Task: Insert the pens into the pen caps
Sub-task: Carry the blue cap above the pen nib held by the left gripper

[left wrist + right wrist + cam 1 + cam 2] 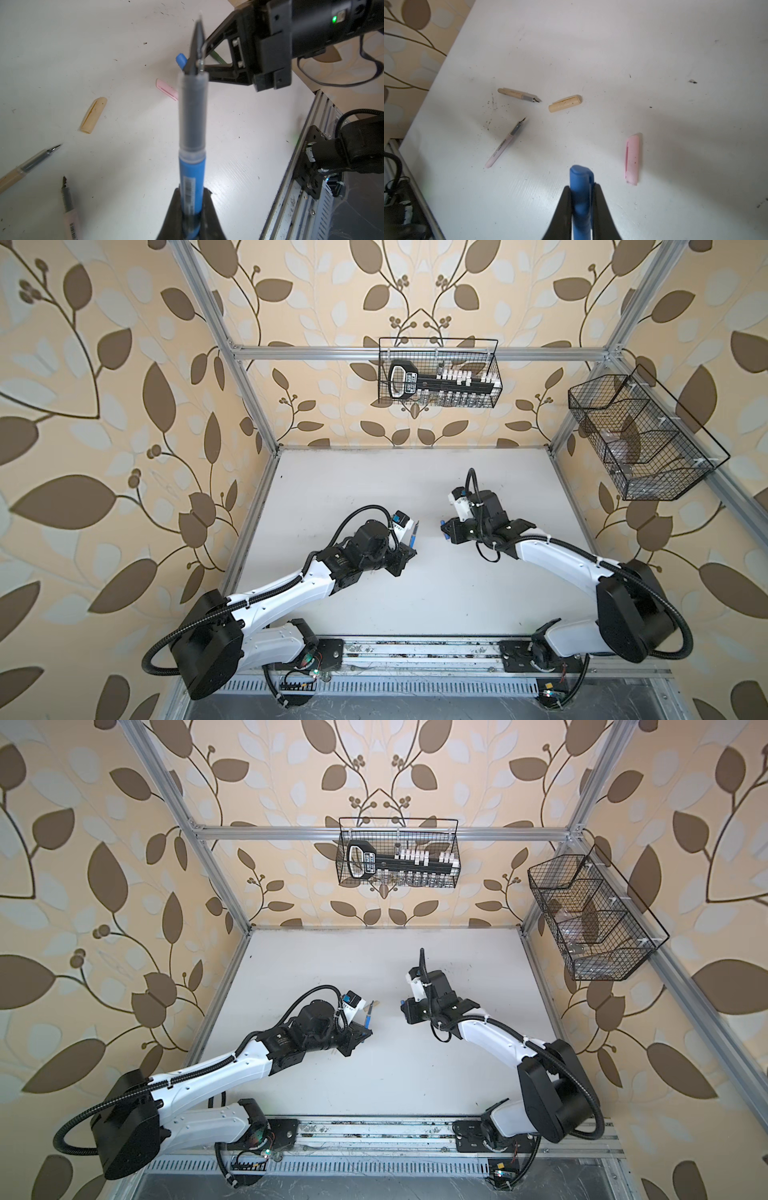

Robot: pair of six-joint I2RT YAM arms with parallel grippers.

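Note:
My left gripper (191,196) is shut on the blue pen (192,172), whose dark tip points away from it toward the right gripper. My right gripper (581,193) is shut on the blue pen cap (580,182), rounded end sticking out. In both top views the two grippers (409,549) (445,531) face each other above mid-table, a short gap apart. On the table lie a tan pen (519,95), a tan cap (564,103), a whitish-pink pen (505,145) and a pink cap (632,159). A dark green strip (217,57) shows behind the right gripper.
The white table (374,489) is flecked with dark specks. A wire basket (438,373) hangs on the back wall and another (640,439) on the right wall. A metal rail (415,651) carrying both arm bases runs along the front edge.

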